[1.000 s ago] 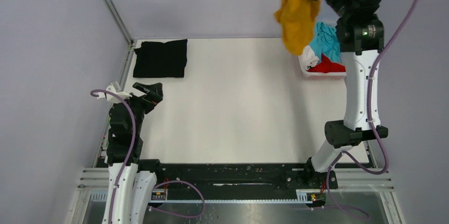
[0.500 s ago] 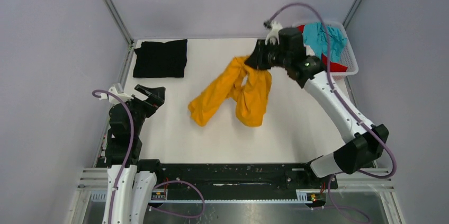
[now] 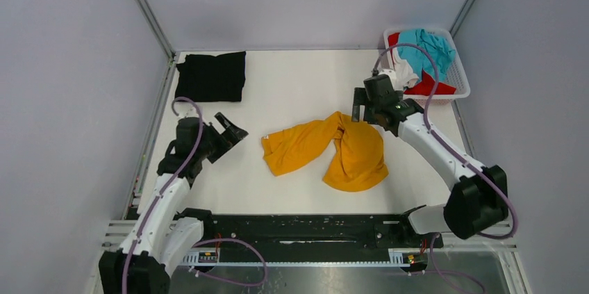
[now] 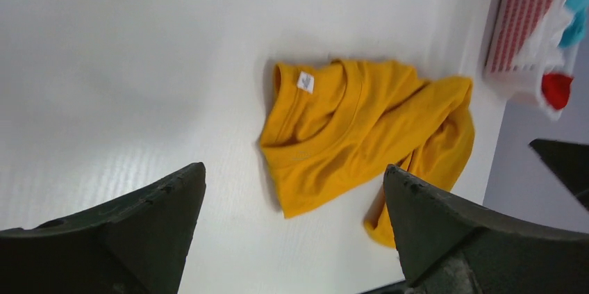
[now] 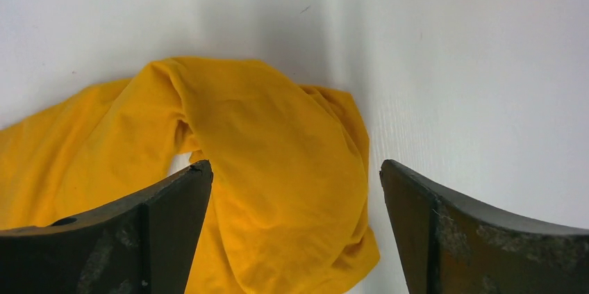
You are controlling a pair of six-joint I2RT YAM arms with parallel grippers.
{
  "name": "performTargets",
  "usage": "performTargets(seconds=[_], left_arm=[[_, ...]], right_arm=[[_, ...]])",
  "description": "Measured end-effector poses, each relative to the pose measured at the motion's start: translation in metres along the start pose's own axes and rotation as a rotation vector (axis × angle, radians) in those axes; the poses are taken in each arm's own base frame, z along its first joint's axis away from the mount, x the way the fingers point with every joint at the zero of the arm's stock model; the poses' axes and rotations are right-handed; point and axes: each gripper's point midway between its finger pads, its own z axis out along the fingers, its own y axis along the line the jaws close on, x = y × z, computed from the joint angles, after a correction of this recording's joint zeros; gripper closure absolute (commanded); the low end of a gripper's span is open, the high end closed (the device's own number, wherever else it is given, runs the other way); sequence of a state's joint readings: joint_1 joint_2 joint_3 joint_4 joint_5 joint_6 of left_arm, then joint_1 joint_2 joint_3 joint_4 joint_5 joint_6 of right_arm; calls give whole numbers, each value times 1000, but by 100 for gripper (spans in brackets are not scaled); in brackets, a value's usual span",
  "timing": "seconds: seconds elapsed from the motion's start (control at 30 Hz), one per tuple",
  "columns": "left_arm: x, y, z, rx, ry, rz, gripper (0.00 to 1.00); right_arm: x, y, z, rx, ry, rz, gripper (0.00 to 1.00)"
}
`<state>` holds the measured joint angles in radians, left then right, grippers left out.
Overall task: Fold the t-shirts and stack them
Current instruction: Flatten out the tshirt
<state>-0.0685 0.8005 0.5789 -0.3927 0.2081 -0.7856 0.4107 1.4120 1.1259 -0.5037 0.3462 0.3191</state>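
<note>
Orange-yellow shirt (image 3: 333,151) lies bunched up in the middle of the table (image 3: 292,85). Right gripper (image 3: 358,112) is over its far right end, fingers wide apart. Left gripper (image 3: 235,129) is left of it, fingers apart too. Black shirt (image 3: 210,76) lies folded, far left.

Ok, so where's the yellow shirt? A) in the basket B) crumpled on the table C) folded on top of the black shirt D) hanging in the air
B: the yellow shirt lies in a crumpled heap on the table, away from the basket.
</note>
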Motion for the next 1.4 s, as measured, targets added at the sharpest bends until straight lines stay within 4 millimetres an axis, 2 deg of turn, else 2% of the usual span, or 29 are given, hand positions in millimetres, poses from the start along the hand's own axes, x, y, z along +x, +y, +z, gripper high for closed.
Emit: performTargets(seconds=[0.1, 0.13, 0.27, 0.37, 0.47, 0.57, 0.7, 0.77, 0.8, 0.87, 0.9, 1.1, 1.2, 1.3, 1.37, 1.4], left_arm=[[25, -5, 10, 3, 96, 42, 1], [42, -7, 15, 2, 158, 72, 1], [90, -12, 26, -1, 314, 159, 6], [127, -14, 32, -9, 424, 234, 14], [151, -14, 37, -36, 493, 296, 27], [166, -15, 50, -72, 526, 340, 33], [171, -3, 65, -143, 519, 367, 44], [168, -4, 70, -156, 495, 379, 53], [167, -4, 73, -164, 482, 387, 62], [167, -5, 78, -177, 469, 401, 97], [167, -4, 81, -184, 464, 410, 100], [158, -5, 83, -201, 404, 442, 100], [142, -19, 77, -162, 339, 447, 100], [127, -37, 68, -103, 277, 444, 100], [119, -47, 62, -71, 247, 441, 100], [116, -50, 60, -60, 236, 438, 100]], right_arm=[[6, -5, -16, -18, -27, 57, 0], [10, -6, -20, -29, -28, 76, 1], [39, -7, -25, -62, 22, 122, 0], [71, -10, -23, -66, 101, 127, 0], [99, -15, -22, -59, 168, 128, 1], [118, -18, -27, -63, 210, 141, 1], [133, -17, -32, -83, 236, 162, 1], [141, -18, -32, -81, 254, 166, 0], [146, -20, -31, -76, 265, 167, 1], [158, -23, -30, -60, 292, 170, 1], [162, -24, -30, -52, 303, 173, 1], [184, -31, -28, -11, 355, 217, 2], [193, -29, -21, -3, 371, 244, 8], [204, -24, -10, -3, 397, 267, 23], [205, -22, -3, 5, 407, 269, 38], [199, -18, 1, -4, 392, 277, 52]])
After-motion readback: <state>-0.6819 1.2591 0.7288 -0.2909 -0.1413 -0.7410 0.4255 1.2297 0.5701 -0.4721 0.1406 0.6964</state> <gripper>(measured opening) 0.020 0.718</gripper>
